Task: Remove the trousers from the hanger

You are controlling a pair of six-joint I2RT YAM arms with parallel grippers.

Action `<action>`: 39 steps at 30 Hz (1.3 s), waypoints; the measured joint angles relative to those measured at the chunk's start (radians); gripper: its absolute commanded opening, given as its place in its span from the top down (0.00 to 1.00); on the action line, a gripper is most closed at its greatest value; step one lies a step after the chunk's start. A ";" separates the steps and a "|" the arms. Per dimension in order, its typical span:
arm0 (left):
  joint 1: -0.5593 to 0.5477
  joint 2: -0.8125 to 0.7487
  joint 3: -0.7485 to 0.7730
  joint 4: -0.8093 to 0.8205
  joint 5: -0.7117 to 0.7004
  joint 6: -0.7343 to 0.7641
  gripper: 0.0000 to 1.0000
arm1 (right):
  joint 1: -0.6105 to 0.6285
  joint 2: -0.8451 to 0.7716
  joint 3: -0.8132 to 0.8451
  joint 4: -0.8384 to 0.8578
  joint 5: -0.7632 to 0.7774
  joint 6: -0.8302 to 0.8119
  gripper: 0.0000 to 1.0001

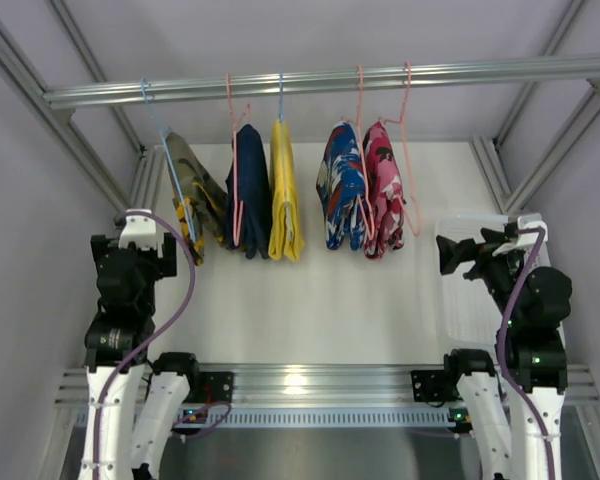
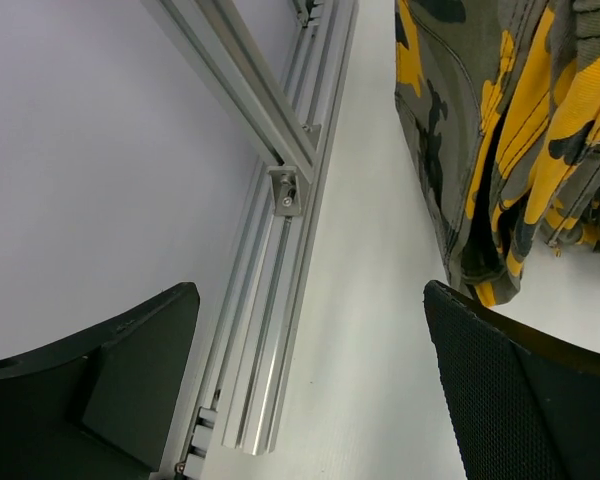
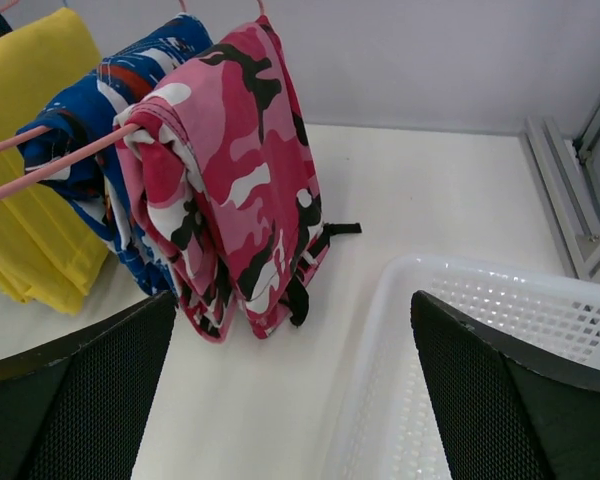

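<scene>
Big white flat table (image 1: pixel 300 300) under everything. Long silver metal rail (image 1: pixel 330 80) across top, five folded clothes hang from it. White plastic basket with holes (image 3: pixel 500 330) sits on table, right side, beside right arm. Blue cloth trousers with red and white print (image 1: pixel 342 190) hang on rail, touching red-pink cloth trousers with white and dark print (image 3: pixel 230 170) just to the right. Both on thin pink hangers (image 1: pixel 410 180). Left fingers (image 2: pixel 520 400) wide apart, hold nothing, near green and yellow camo cloth (image 2: pixel 500 130). Right fingers (image 3: pixel 80 400) wide apart, hold nothing, near red-pink pair.
</scene>
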 measured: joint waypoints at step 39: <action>0.000 0.280 0.663 -0.311 0.685 -0.081 0.01 | -0.186 0.705 0.123 0.937 -0.834 1.262 0.08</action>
